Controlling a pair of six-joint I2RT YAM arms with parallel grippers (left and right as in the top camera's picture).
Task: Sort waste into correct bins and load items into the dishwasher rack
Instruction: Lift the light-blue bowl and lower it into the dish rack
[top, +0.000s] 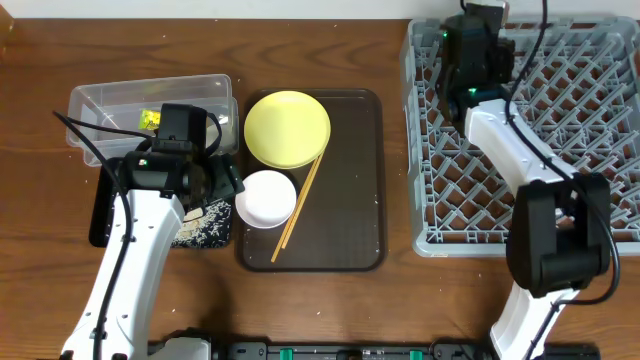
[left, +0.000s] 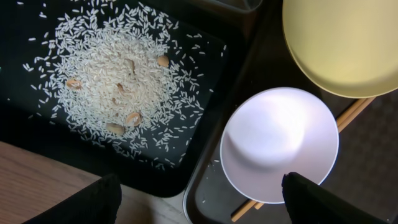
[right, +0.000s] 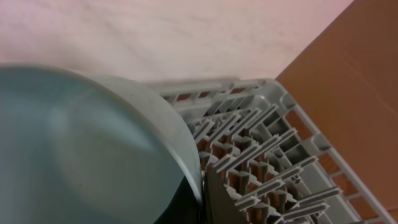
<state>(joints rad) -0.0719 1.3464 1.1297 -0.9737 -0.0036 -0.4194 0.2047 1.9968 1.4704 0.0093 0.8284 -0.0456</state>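
Sorting so far: the rice scraps (left: 118, 81) lie heaped in the black tray (left: 37, 134), and the snack wrapper (top: 150, 120) sits in the clear tub (top: 100, 98). The waste looks dealt with.
Left claw (left: 199, 208): fingers spread wide and holding nothing, it hovers over the black tray's edge, just beside the white bowl (left: 280, 143).
Right claw (right: 202, 199): clamped, as far as its wrist view shows, on the rim of the light blue bowl (right: 81, 149), over the far left corner of the dishwasher rack (top: 580, 130).
Rack load: no dish is visibly seated yet; the blue bowl looks set to be first.
Left to load: the yellow plate (top: 287, 128), the white bowl and the chopsticks (top: 300, 205), all on the brown serving tray (top: 355, 200) on the counter (top: 40, 280). The chopsticks run under the bowl's edge.
Cup: not in view.
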